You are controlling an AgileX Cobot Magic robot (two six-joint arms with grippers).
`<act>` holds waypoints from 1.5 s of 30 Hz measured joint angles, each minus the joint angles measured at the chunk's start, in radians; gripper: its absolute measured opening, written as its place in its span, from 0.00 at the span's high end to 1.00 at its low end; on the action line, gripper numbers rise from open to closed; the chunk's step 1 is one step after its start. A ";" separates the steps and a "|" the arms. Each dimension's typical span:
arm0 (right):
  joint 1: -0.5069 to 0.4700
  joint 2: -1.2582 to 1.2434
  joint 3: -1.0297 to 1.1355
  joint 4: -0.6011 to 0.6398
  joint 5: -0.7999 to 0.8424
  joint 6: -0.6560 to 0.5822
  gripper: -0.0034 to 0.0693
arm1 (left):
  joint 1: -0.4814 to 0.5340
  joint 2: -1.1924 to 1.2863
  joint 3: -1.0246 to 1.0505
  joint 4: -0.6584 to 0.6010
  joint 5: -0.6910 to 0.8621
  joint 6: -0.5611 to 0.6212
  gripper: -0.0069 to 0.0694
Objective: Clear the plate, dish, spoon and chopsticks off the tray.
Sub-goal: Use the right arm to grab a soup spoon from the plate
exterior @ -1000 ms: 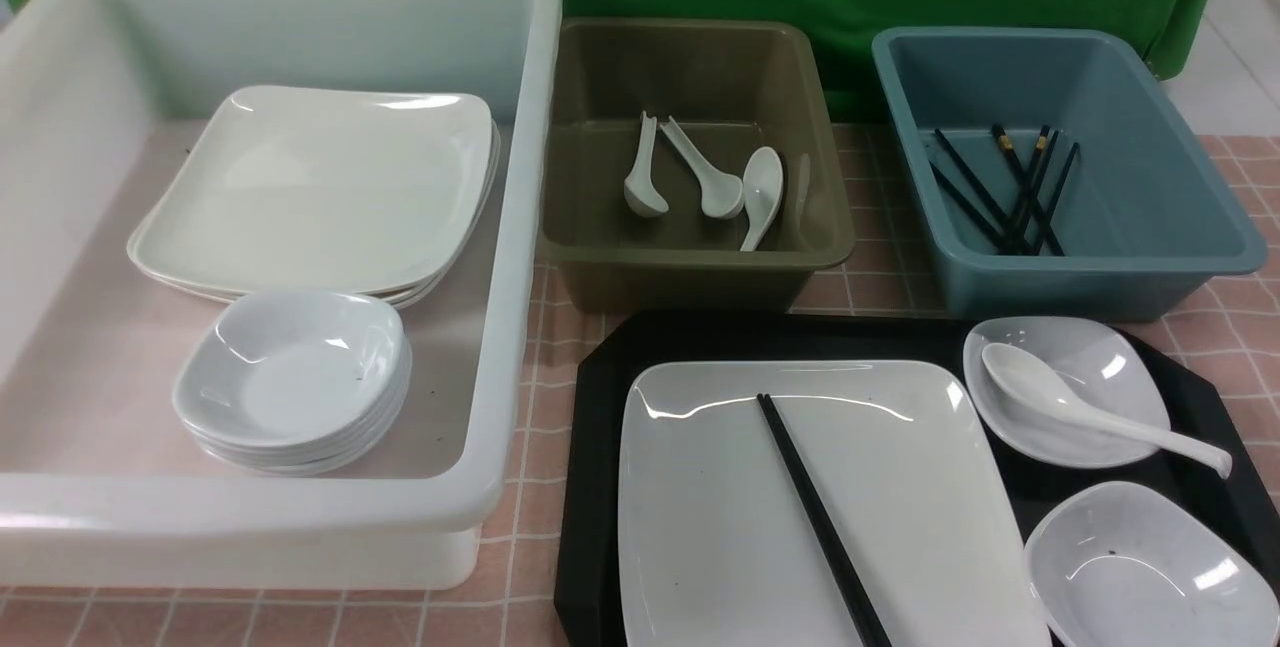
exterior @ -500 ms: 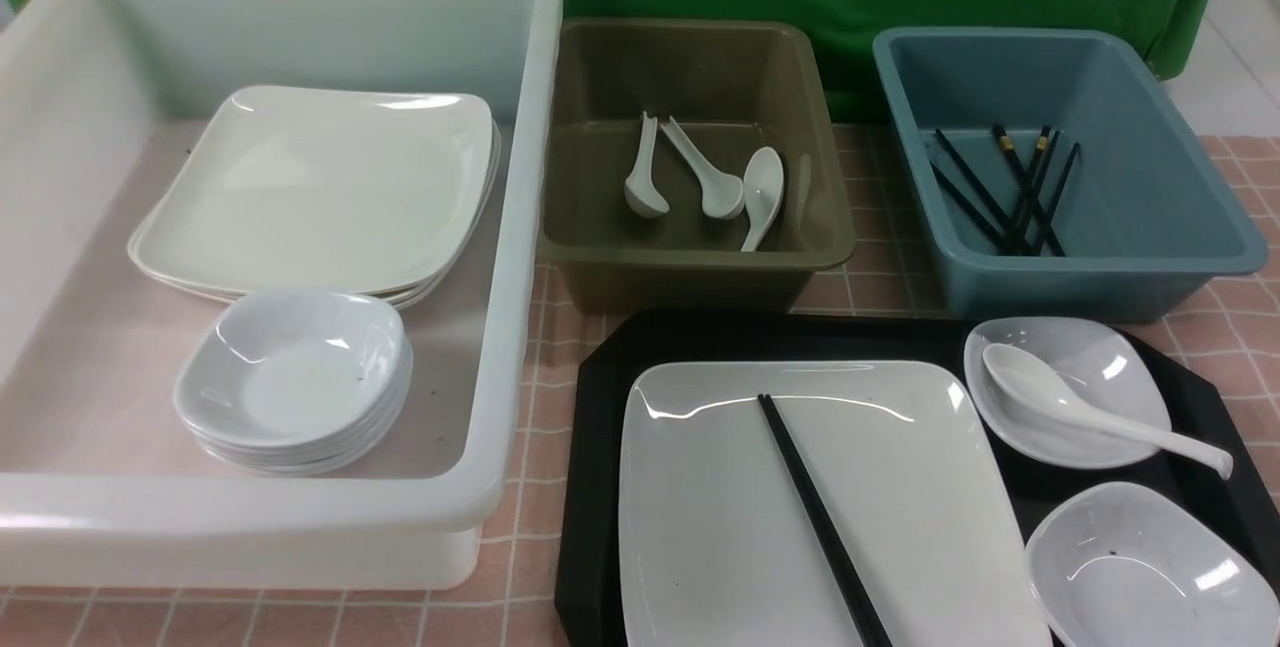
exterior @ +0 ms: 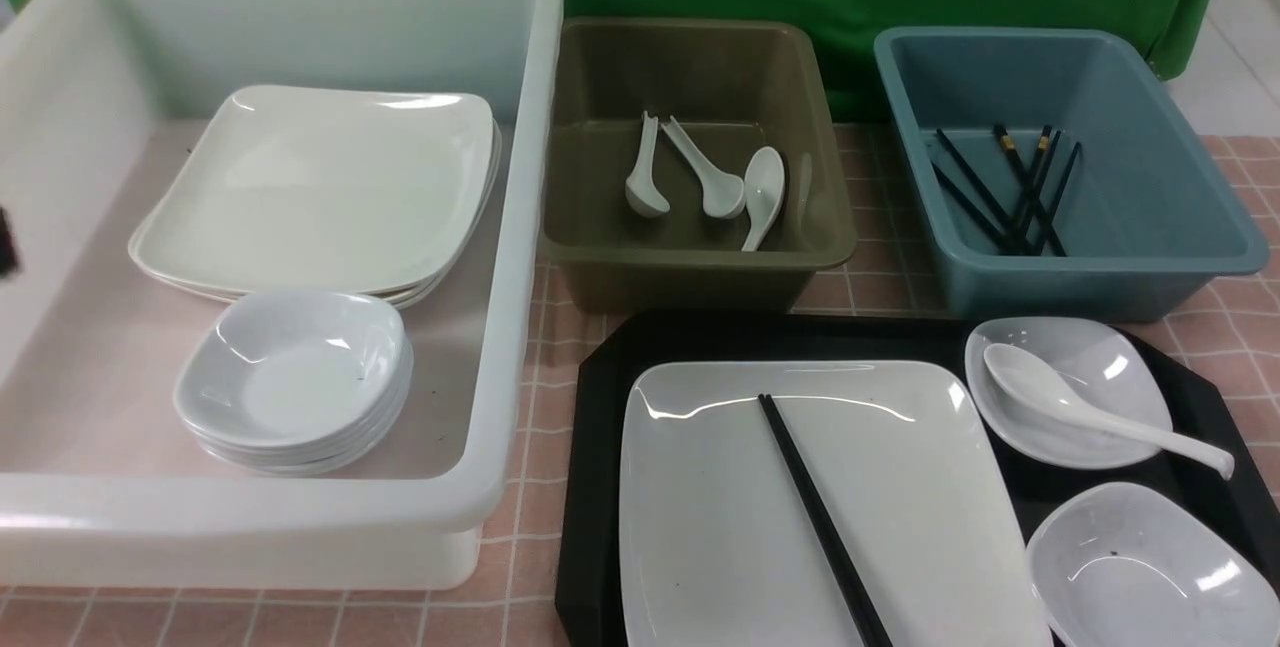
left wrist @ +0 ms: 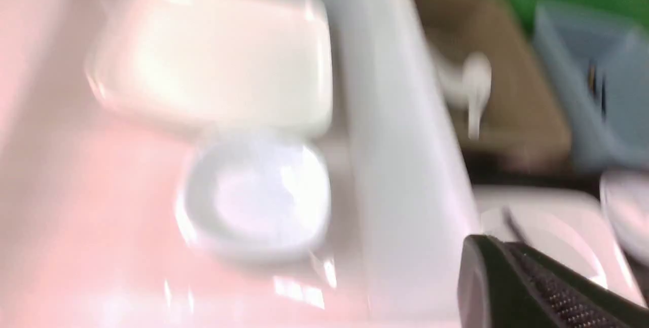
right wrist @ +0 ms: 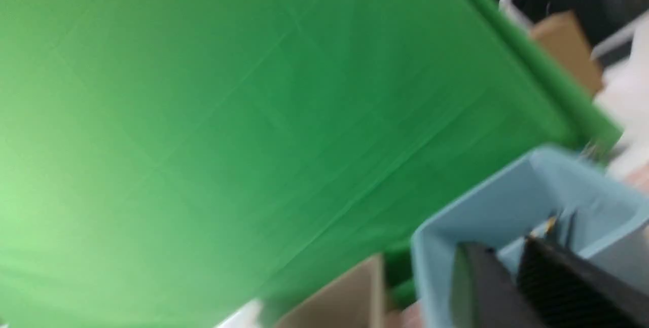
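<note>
The left gripper (left wrist: 507, 287), pressed together, faces the white tub (exterior: 530, 177) of stacked plates (exterior: 320, 187); the right gripper (right wrist: 502, 254) is blurred — its spread I cannot tell — by the blue tub (right wrist: 487, 206). Lower right of the front view: the tray (exterior: 600, 427) bears the plate (exterior: 920, 507), chopsticks (exterior: 817, 512) across it, spoon (exterior: 1080, 409) in a dish (exterior: 1110, 357).

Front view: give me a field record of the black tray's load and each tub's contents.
tray: big flat black plastic tray
plate: large glossy white squarish plate, on the tray
chopsticks: pair of thin black chopsticks, lying across the plate
spoon: glossy white soup spoon, bowl in the far small white dish
other dish: near small white dish, on the tray
tubs: white plastic tub, stacked plates and stacked dishes; olive tub, three spoons; blue tub, more chopsticks
</note>
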 joint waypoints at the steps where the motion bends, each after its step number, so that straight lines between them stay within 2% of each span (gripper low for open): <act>1: 0.031 0.034 -0.049 -0.052 0.042 0.061 0.86 | 0.000 0.030 0.008 -0.024 0.017 0.029 0.90; 2: 0.067 0.070 -0.106 -0.112 0.081 0.104 0.90 | 0.000 0.057 0.015 -0.046 0.024 0.058 0.90; 4: 0.140 0.143 -0.206 -0.201 0.163 0.139 0.91 | 0.000 0.098 0.021 -0.075 0.034 0.094 0.90; 7: 0.292 0.288 -0.384 -0.271 0.369 0.107 0.91 | 0.000 0.137 0.022 -0.097 0.042 0.123 0.90; 10: 0.517 0.493 -0.571 -0.291 0.692 -0.068 0.91 | 0.000 0.149 0.022 -0.101 0.052 0.134 0.90; 12: 0.632 0.601 -0.682 -0.296 0.905 -0.141 0.91 | 0.000 0.149 0.022 -0.101 0.058 0.138 0.90; 13: 0.657 0.624 -0.693 -0.296 0.954 -0.147 0.91 | 0.000 0.149 0.022 -0.101 0.059 0.139 0.90; 16: 0.833 0.815 -0.879 -0.282 1.361 -0.265 0.91 | 0.000 0.149 0.022 -0.102 0.093 0.143 0.90; 17: 0.854 0.859 -0.911 -0.266 1.424 -0.303 0.91 | 0.000 0.149 0.022 -0.106 0.103 0.151 0.90; 19: 0.870 0.925 -0.975 -0.199 1.442 -0.400 0.91 | 0.000 0.149 0.022 -0.123 0.114 0.174 0.90; 20: 0.869 0.932 -0.989 -0.181 1.442 -0.422 0.91 | 0.000 0.149 0.022 -0.125 0.114 0.177 0.90; 22: 0.825 1.001 -1.057 -0.076 1.442 -0.549 0.91 | 0.000 0.149 0.022 -0.168 0.118 0.211 0.90; 24: 0.741 1.041 -1.094 -0.030 1.443 -0.630 0.91 | 0.000 0.149 0.022 -0.225 0.120 0.243 0.90; 27: 0.549 1.080 -1.121 0.003 1.443 -0.742 0.91 | -0.017 0.149 0.022 -0.279 0.122 0.285 0.91; 28: 0.549 1.080 -1.123 0.006 1.443 -0.752 0.91 | -0.023 0.149 0.022 -0.282 0.122 0.286 0.91; 29: 0.430 1.097 -1.128 0.039 1.443 -0.835 0.91 | -0.048 0.149 0.022 -0.289 0.115 0.291 0.92; 32: 0.213 1.150 -1.131 0.175 1.442 -1.032 0.91 | -0.157 0.160 0.022 -0.297 0.070 0.283 0.92; 36: 0.074 1.258 -1.131 0.277 1.437 -1.155 0.87 | -0.348 0.219 0.022 -0.299 -0.042 0.261 0.92; 38: 0.058 1.301 -1.131 0.279 1.427 -1.184 0.80 | -0.447 0.261 0.017 -0.293 -0.088 0.250 0.92; 42: 0.054 1.428 -1.132 0.279 1.339 -1.244 0.51 | -0.658 0.409 -0.060 -0.243 -0.184 0.228 0.92; 44: 0.054 1.489 -1.132 0.279 1.264 -1.260 0.40 | -0.734 0.486 -0.119 -0.211 -0.228 0.228 0.92; 45: 0.054 1.511 -1.132 0.275 1.234 -1.262 0.38 | -0.753 0.518 -0.144 -0.197 -0.242 0.228 0.92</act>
